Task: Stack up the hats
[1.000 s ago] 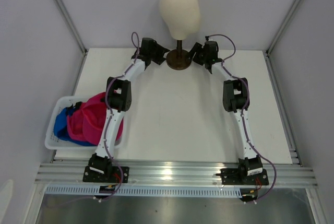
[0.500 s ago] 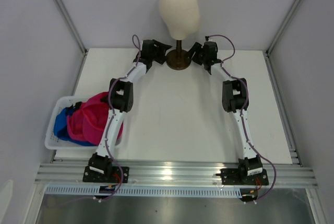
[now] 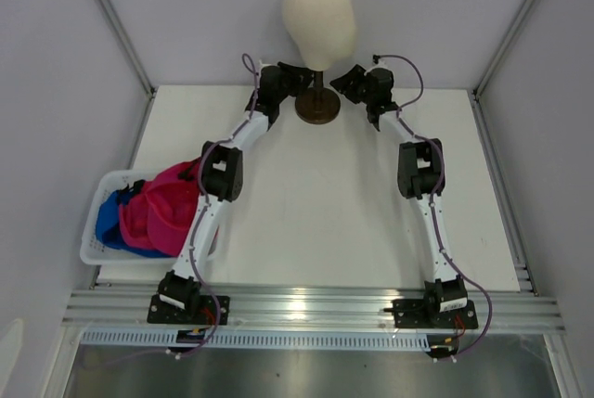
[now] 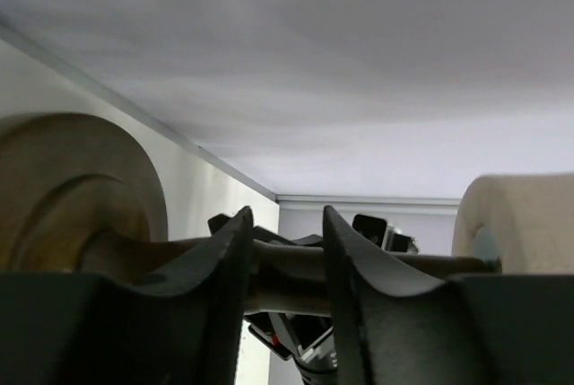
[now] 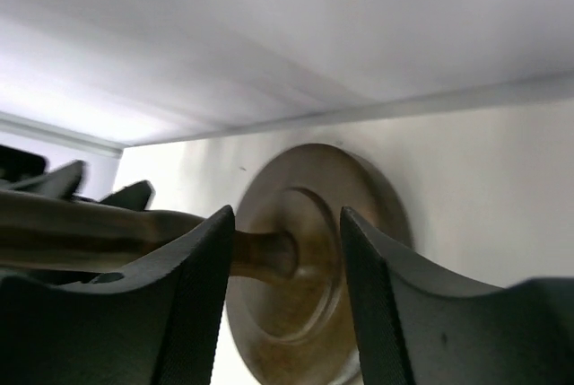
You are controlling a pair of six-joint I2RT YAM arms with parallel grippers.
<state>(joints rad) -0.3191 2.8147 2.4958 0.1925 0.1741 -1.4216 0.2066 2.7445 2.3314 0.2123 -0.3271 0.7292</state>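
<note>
Flanking the stand (image 3: 317, 106), hats (image 3: 153, 217) heaped in the basket (image 3: 90, 251)

Top view: both arms reach the mannequin head's (image 3: 320, 13) stand, likely to steady it as a stacking post. The hats lie in the basket, near-left on the surface (image 3: 316, 212). Left wrist: left claw (image 4: 285, 214) spread, pinching nothing. Right wrist: right claw (image 5: 285, 214) likewise spread, facing the stand's base.

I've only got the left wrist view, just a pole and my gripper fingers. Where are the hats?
Observer: The hats are in the basket at the table's left edge.
Operator: What colors?
Observer: Pink hats lie on top; blue fabric shows beneath.
Operator: Any on the head?
Observer: None; the head is bare.
</note>
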